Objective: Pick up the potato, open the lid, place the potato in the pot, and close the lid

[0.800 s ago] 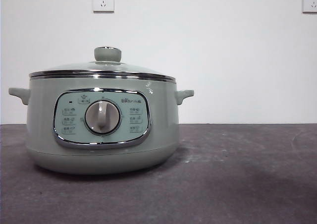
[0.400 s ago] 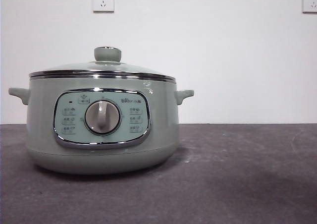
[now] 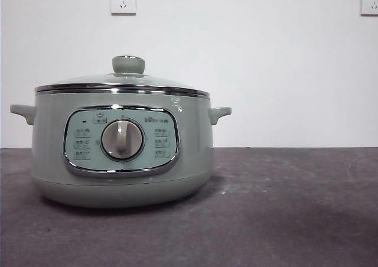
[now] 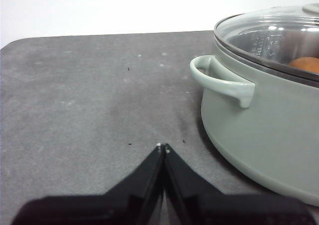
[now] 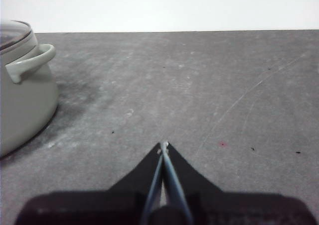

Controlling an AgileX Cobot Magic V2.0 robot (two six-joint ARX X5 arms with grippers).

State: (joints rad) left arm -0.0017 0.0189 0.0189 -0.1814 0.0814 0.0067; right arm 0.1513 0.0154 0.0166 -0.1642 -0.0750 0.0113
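Observation:
The sage-green pot (image 3: 121,155) stands at the left of the table, with the glass lid (image 3: 118,81) shut on it and its green knob (image 3: 128,64) on top. In the left wrist view the pot (image 4: 259,120) is close beside my left gripper (image 4: 163,147), and the orange-brown potato (image 4: 306,64) shows through the lid (image 4: 269,36), inside the pot. My left gripper is shut and empty above the table. My right gripper (image 5: 163,145) is shut and empty above bare table, with the pot (image 5: 22,90) off to one side.
The dark grey table (image 3: 283,208) stretches to the right of the pot. A white wall with two sockets (image 3: 123,0) stands behind. No arm shows in the front view.

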